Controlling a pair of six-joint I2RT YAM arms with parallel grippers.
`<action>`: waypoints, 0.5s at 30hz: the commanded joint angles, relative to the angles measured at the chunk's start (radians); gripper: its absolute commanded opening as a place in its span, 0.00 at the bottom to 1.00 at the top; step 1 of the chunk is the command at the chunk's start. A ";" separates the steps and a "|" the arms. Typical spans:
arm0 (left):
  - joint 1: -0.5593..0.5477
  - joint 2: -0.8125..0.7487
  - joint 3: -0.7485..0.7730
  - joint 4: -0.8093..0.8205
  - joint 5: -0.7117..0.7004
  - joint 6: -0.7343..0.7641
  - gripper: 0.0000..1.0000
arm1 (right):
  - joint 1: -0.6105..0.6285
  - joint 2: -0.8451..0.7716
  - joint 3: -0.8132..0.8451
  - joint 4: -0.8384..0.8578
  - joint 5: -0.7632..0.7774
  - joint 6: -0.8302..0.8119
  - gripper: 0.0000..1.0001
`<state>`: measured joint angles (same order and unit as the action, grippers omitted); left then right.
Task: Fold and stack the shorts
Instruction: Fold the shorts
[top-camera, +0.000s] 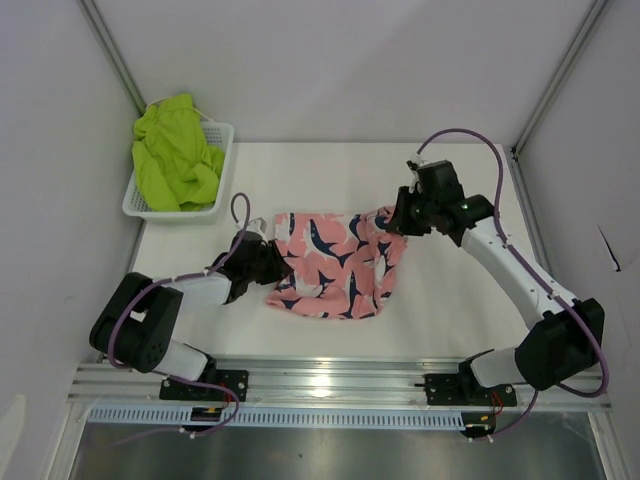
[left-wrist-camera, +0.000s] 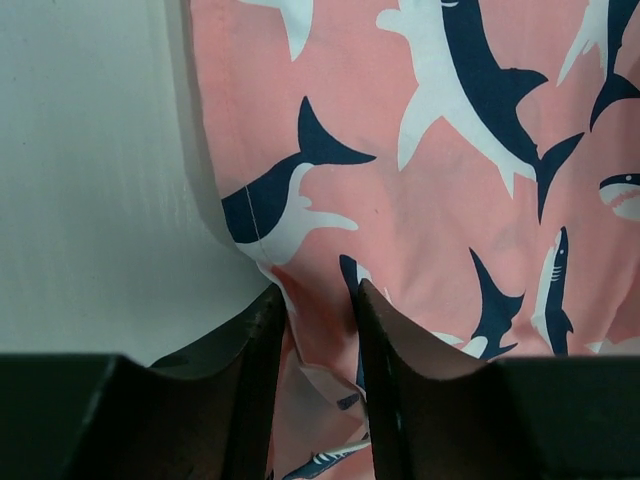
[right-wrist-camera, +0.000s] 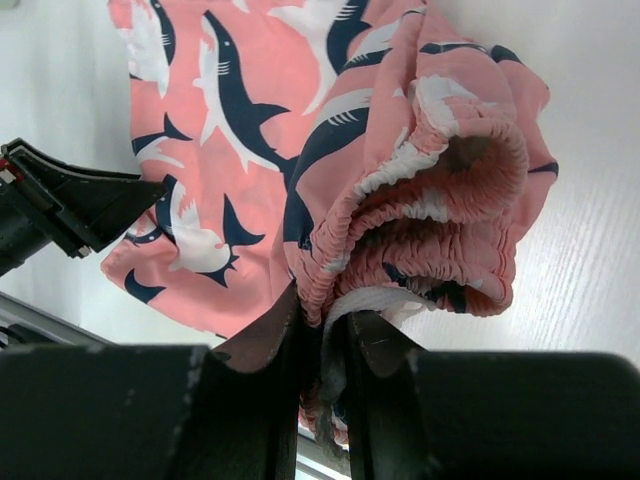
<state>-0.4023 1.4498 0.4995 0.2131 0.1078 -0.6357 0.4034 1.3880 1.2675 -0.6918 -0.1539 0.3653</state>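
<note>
Pink shorts (top-camera: 335, 265): spread on worktop (top-camera: 440, 310), long axis L-R, waistband (right-wrist-camera: 440, 200) to R.
R fingers (right-wrist-camera: 268, 345): clenched on waistband.
L fingers (left-wrist-camera: 255, 345): astride L edge, can't tell if gripping.

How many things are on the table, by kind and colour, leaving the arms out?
pink shark-print shorts: 1
lime green shorts: 1
white mesh basket: 1
Total: 3
</note>
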 joint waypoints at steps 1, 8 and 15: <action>0.006 0.008 -0.030 -0.044 -0.016 0.036 0.39 | 0.067 0.035 0.084 0.015 0.080 0.011 0.00; 0.006 -0.025 -0.052 -0.050 -0.019 0.039 0.36 | 0.193 0.138 0.174 0.035 0.149 0.035 0.00; 0.006 -0.037 -0.062 -0.050 -0.014 0.041 0.34 | 0.287 0.282 0.237 0.078 0.166 0.043 0.00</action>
<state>-0.4023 1.4208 0.4652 0.2234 0.1074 -0.6270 0.6575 1.6192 1.4391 -0.6632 -0.0189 0.3927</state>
